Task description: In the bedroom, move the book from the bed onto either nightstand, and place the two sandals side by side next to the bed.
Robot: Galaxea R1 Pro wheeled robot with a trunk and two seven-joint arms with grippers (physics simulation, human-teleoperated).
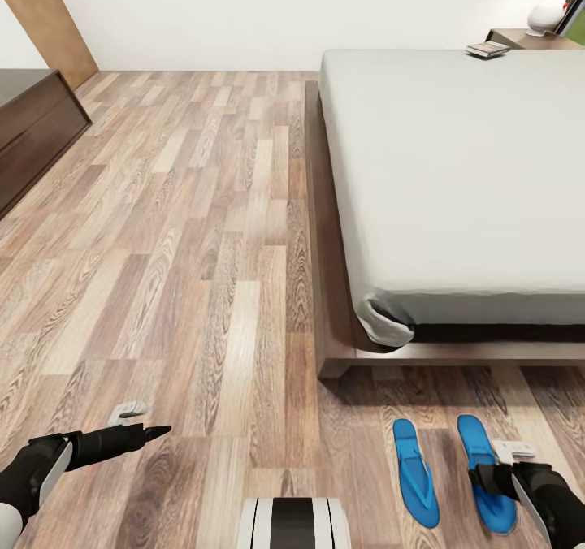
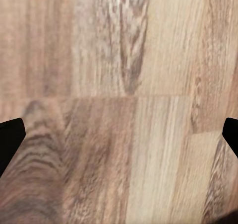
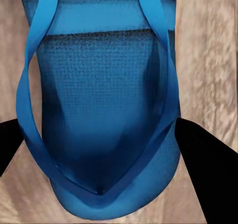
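- Head view — bed (image 1: 455, 175) across the right half of the frame, book (image 1: 487, 49) at the upper right on the mattress's far edge, just short of the nightstand (image 1: 520, 39). Two sandals (image 1: 415, 472) at lower right, parallel on the floor (image 1: 203, 248) below the bed's foot. Right gripper (image 1: 513, 466) over the right-hand sandal (image 1: 486, 472); left gripper (image 1: 146, 421) at lower left above bare planks. Long dark cabinet (image 1: 36, 131) at the left edge.
- Left wrist view — dark fingertips (image 2: 11, 137) at the two side edges of the frame, spread wide, nothing between them but wood grain.
- Right wrist view — blue sandal (image 3: 101, 110) filling the centre, thong straps converging at the frame's bottom; dark fingertips (image 3: 206, 164) straddling the sole, closed on the sandal, gripping it.
- Risks, as judged: closing on a thin strap rather than the sole — slippage or a dangling, swinging sandal; descent too low — fingertips jamming on the floor; a sideways nudge — loss of the side-by-side pairing. Book far off at the bed's edge — a careless reach likely to knock it down.
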